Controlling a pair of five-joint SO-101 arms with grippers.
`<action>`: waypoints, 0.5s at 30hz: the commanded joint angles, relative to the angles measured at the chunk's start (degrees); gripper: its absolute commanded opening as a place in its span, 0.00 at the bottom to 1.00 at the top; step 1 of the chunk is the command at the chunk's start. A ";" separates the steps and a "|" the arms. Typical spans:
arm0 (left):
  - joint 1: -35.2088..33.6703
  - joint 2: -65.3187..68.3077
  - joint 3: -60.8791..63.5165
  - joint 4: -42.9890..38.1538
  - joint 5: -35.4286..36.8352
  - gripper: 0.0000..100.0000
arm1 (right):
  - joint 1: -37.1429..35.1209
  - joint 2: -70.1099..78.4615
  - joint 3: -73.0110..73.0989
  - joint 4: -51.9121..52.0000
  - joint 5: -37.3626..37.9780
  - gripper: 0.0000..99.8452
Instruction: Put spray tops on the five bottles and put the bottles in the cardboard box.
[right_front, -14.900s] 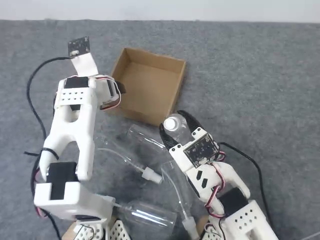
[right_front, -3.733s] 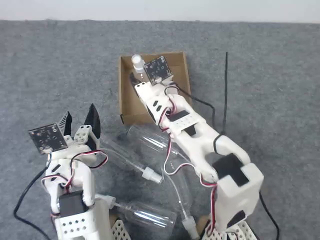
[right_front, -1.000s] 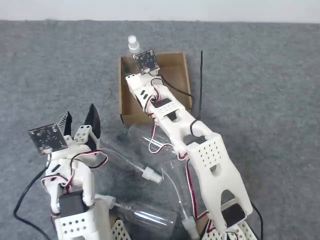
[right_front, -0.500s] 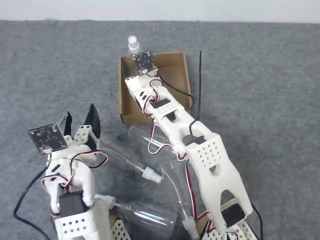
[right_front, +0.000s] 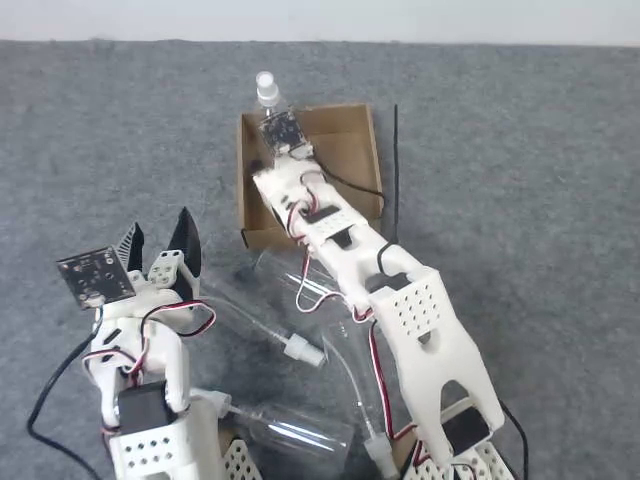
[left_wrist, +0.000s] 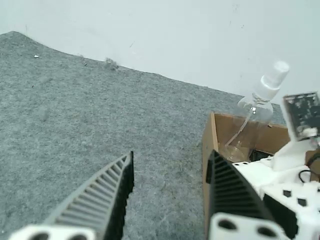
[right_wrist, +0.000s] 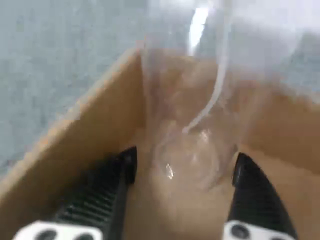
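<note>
Withdrawing carelessly, the partly open right gripper could topple the clear plastic spray-topped bottle standing in the brown cardboard box.

Grey carpety table with the cardboard box sitting on it, and what looks like four clear bottles lying on their sides nearby.
</note>
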 joint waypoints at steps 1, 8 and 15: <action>-0.44 -1.14 -0.84 -0.53 -0.18 0.22 | -0.92 -9.36 2.73 0.57 0.35 0.25; -0.44 -1.14 -0.84 -0.53 -0.18 0.22 | -1.01 -13.14 8.00 0.66 0.62 0.25; -0.44 -1.14 -0.84 -0.53 -0.18 0.22 | -1.01 -19.12 14.24 0.66 0.70 0.25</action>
